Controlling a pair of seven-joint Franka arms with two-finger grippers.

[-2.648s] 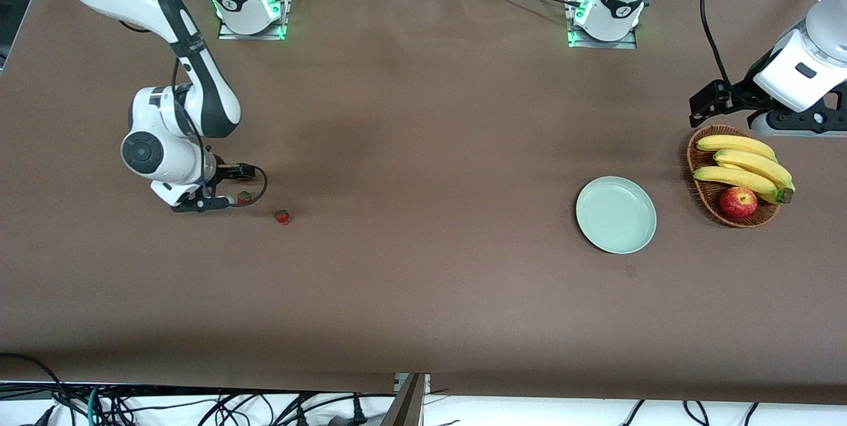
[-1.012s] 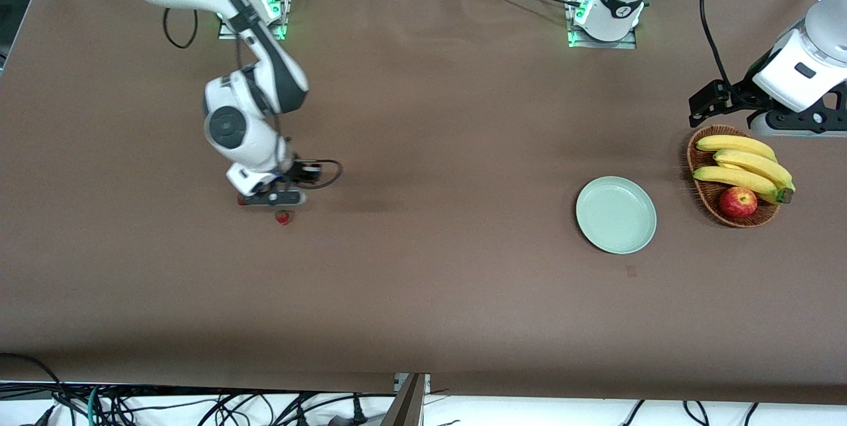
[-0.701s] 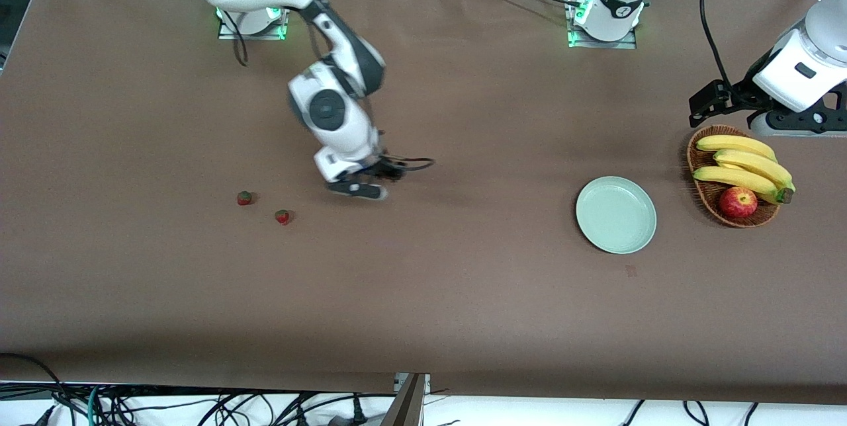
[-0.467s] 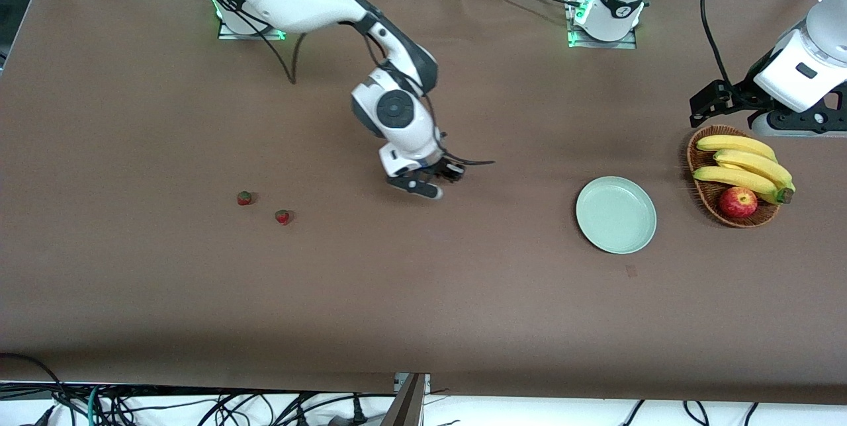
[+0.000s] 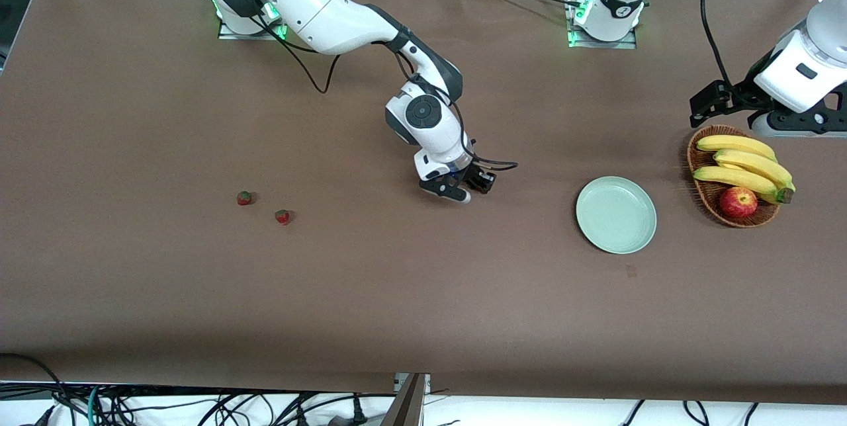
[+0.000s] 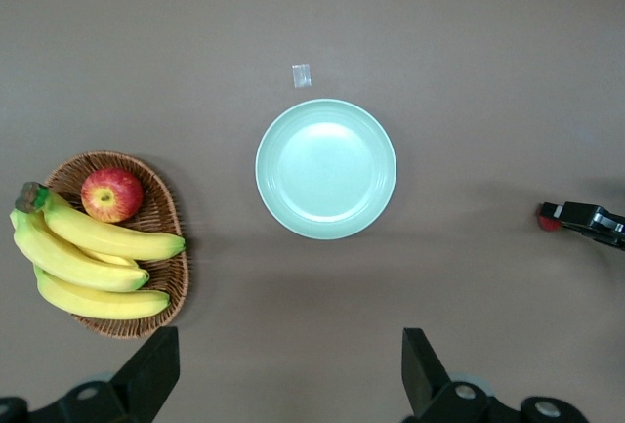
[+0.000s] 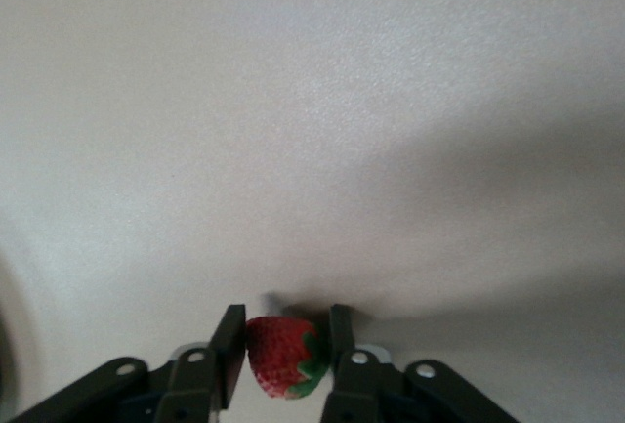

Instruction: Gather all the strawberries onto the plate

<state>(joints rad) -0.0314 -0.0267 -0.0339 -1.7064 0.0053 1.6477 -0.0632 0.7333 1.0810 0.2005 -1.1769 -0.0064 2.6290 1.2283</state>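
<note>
My right gripper [image 7: 281, 357] pinches a strawberry [image 7: 282, 356] above the bare desk [image 5: 423, 294]; my left gripper [image 6: 283, 384] (spread wide) waits over the plate [image 6: 326, 168].

One strawberry [image 7: 281, 357] has been lifted off the table and carried, clamped in the right gripper [image 5: 458, 192], from beside the two remaining berries to over bare table partway toward the plate [image 5: 616, 215].

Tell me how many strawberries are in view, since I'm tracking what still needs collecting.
3. Two strawberries lie on the table toward the right arm's end, one beside the other. The third is gripped in the right pincer, over bare table short of the plate.
</note>
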